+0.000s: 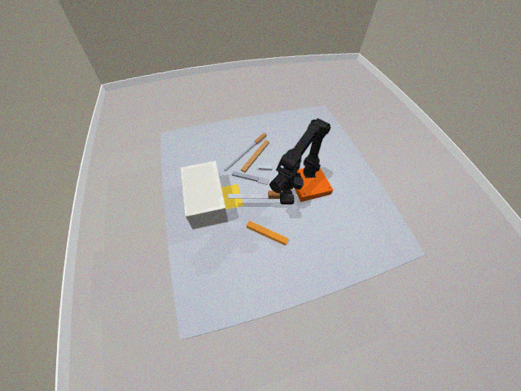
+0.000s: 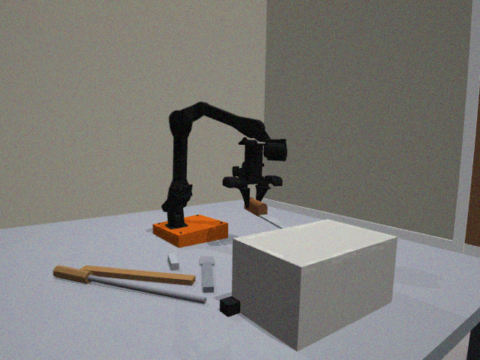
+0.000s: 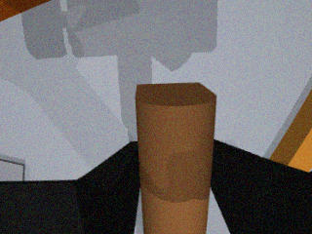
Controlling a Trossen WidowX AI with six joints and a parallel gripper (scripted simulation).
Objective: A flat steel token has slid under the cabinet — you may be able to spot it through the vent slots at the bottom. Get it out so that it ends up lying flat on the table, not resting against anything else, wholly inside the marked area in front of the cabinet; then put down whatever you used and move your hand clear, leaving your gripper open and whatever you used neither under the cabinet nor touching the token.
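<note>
My gripper (image 1: 282,195) (image 2: 253,202) (image 3: 171,148) is shut on the brown handle (image 1: 273,194) (image 2: 259,207) (image 3: 176,141) of a tool and holds it above the table. The tool's thin metal shaft (image 1: 252,196) (image 2: 271,222) points toward the cabinet (image 1: 202,186) (image 2: 317,241). In the top view its far end appears over the yellow marked area (image 1: 234,190), and its shadow lies apart from it. The exterior view hides that end behind the cabinet. The token is not visible in any view, and neither are the vent slots.
A handled rod (image 1: 240,155) (image 2: 147,290), a wooden stick (image 1: 255,155) (image 2: 139,274), a grey T-shaped piece (image 1: 246,176) (image 2: 208,275) and a small grey block (image 1: 264,169) (image 2: 173,262) lie to one side. An orange bar (image 1: 267,233) lies on the other. A black cube (image 2: 229,306) is beside the cabinet.
</note>
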